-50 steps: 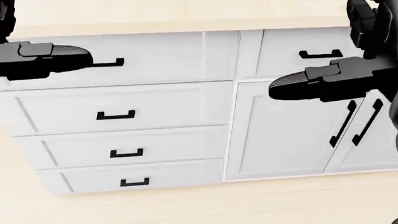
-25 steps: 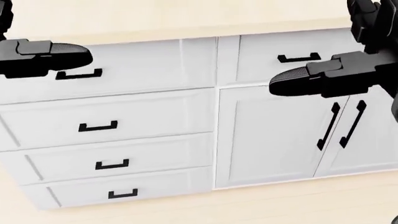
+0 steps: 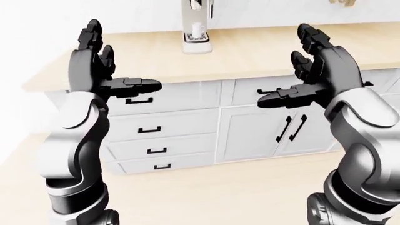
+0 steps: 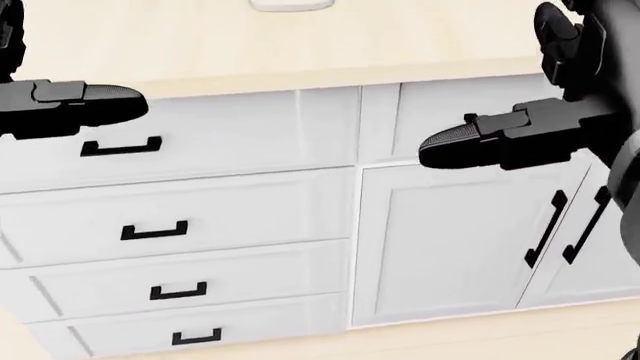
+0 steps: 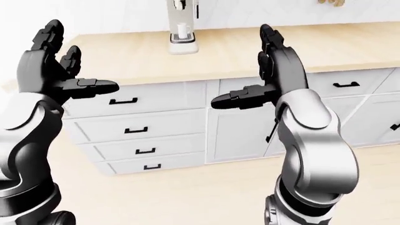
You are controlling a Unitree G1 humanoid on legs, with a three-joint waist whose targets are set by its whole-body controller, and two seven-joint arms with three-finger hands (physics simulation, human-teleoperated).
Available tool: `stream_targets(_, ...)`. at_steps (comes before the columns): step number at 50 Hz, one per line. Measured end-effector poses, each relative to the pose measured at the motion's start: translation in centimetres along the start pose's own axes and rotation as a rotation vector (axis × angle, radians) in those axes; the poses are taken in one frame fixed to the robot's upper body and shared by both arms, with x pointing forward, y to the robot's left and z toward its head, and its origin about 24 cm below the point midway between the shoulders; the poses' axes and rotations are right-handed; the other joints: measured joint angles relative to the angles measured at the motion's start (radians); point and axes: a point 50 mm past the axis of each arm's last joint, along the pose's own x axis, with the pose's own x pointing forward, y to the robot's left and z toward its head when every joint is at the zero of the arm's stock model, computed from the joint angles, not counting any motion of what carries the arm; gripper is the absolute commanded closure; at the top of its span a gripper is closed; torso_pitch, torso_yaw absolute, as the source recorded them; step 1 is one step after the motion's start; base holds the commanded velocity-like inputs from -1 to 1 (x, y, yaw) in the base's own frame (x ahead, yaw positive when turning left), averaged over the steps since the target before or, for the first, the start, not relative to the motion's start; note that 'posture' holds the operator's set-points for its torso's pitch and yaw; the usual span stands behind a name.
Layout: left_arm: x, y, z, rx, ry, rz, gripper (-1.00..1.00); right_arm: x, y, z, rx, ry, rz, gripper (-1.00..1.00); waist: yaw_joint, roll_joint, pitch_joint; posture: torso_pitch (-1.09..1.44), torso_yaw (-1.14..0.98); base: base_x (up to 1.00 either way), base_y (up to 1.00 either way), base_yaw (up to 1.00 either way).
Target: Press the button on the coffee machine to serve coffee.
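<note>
Across the head view, the whole picture has been shifted downward over the last second: the drawer handles now sit lower in the frame, and a pale rounded base has come into sight at the top edge, above the counter. This is read as camera movement — the robot advancing or raising its gaze — and not as any motion of the cabinets.

The coffee machine is seen at the top centre of the left-eye view, standing on the wooden counter against the wall, with a white cup seated under its spout. The button itself is too small to be made out. The machine remains well apart from both hands.

The left hand is held up at the upper left of the left-eye view, fingers spread apart and upright, thumb stuck out sideways, nothing gripped. The right hand is held likewise at the upper right, fingers apart and empty. Both are shown reaching up across the counter's edge line, the upright fingers over the wooden countertop.

For the task, the approach is judged unfinished — the counter must be closed on further before either hand can be brought to the machine's face. The right hand appears slightly nearer in the frame, though neither is yet aimed at the machine.
</note>
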Motion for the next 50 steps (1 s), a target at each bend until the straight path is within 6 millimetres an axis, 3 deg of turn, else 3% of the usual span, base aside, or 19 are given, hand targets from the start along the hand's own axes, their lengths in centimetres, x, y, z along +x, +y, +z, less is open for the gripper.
stream_targets(4, 0.0, -0.2, 0.4, -0.001, -0.029, -0.012, -1.00, -0.1, -0.2, 0.4, -0.004, -0.028, -0.018, -1.00, 0.011, -0.041, 0.000, 0.00, 0.00, 0.32, 0.00, 0.00)
stream_targets(7, -0.1, -0.1, 0.8, -0.003, -0.040, -0.011, -1.00, -0.1, -0.2, 0.6, -0.007, -0.034, -0.018, -1.00, 0.014, -0.089, -0.010, 0.00, 0.00, 0.33, 0.00, 0.00)
stream_targets(8, -0.1, -0.3, 0.6, -0.008, -0.033, -0.018, -1.00, 0.0, -0.3, 0.3, -0.005, -0.024, -0.024, -1.00, 0.005, -0.079, -0.003, 0.00, 0.00, 0.33, 0.00, 0.00)
stream_targets(9, -0.1, -0.6, 0.3, -0.008, -0.020, -0.028, -1.00, 0.0, -0.4, 0.0, -0.001, -0.005, -0.030, -1.00, 0.000, -0.081, 0.014, 0.00, 0.00, 0.34, 0.00, 0.00)
stream_targets(11, 0.0, -0.9, -0.3, -0.007, 0.007, -0.049, -1.00, 0.1, -0.6, -0.4, 0.003, 0.021, -0.043, -1.00, -0.009, -0.090, 0.019, 0.00, 0.00, 0.33, 0.00, 0.00)
stream_targets(17, 0.0, -0.5, 0.6, -0.008, -0.027, -0.036, -1.00, 0.0, -0.4, 0.5, -0.008, -0.025, -0.039, -1.00, -0.017, -0.039, 0.008, 0.00, 0.00, 0.33, 0.00, 0.00)
stream_targets(21, -0.1, -0.5, 1.1, -0.007, -0.052, -0.035, -1.00, 0.1, -0.5, 0.5, -0.010, -0.023, -0.042, -1.00, -0.028, 0.026, -0.004, 0.00, 0.00, 0.32, 0.00, 0.00)
stream_targets(24, -0.1, 0.0, 0.3, -0.006, -0.019, -0.011, -1.00, 0.2, 0.2, 0.0, -0.010, 0.003, -0.007, -1.00, -0.009, 0.024, 0.014, 0.00, 0.00, 0.33, 0.00, 0.00)
stream_targets(27, 0.1, 0.2, -0.1, -0.002, 0.013, 0.006, -1.00, 0.3, 0.4, -0.1, -0.010, 0.018, 0.012, -1.00, -0.002, 0.017, 0.003, 0.00, 0.00, 0.33, 0.00, 0.00)
stream_targets(32, -0.1, -0.1, 1.0, -0.002, -0.044, -0.010, -1.00, -0.1, -0.1, 0.8, -0.012, -0.038, -0.019, -1.00, 0.005, -0.029, -0.003, 0.00, 0.00, 0.19, 0.00, 0.00)
stream_targets(35, -0.2, -0.2, 1.4, -0.007, -0.072, -0.015, -1.00, -0.1, -0.2, 1.0, -0.014, -0.055, -0.032, -1.00, 0.004, -0.071, 0.002, 0.00, 0.00, 0.00, 0.00, 0.00)
stream_targets(37, -0.1, -0.6, 0.3, -0.009, -0.023, -0.030, -1.00, 0.1, -0.3, 0.1, -0.008, -0.011, -0.034, -1.00, 0.003, -0.055, 0.020, 0.00, 0.00, 0.00, 0.00, 0.00)
stream_targets(40, 0.1, -0.9, -0.7, -0.007, 0.035, -0.048, -1.00, 0.4, -0.3, -0.8, -0.002, 0.048, -0.032, -1.00, -0.001, -0.062, 0.033, 0.00, 0.00, 0.00, 0.00, 0.00)
stream_targets(43, 0.0, -0.9, -0.4, -0.007, 0.019, -0.049, -1.00, 0.4, -0.3, -0.4, -0.007, 0.036, -0.035, -1.00, -0.006, -0.060, 0.042, 0.00, 0.00, 0.08, 0.00, 0.00)
stream_targets(48, -0.1, -0.4, 0.2, -0.003, -0.008, -0.029, -1.00, 0.2, -0.1, 0.2, -0.008, -0.002, -0.024, -1.00, -0.014, 0.019, 0.013, 0.00, 0.00, 0.30, 0.00, 0.00)
stream_targets(50, -0.2, 0.1, 0.7, -0.003, -0.037, -0.005, -1.00, 0.0, 0.2, 0.4, -0.013, -0.025, -0.010, -1.00, -0.005, 0.013, 0.010, 0.00, 0.00, 0.32, 0.00, 0.00)
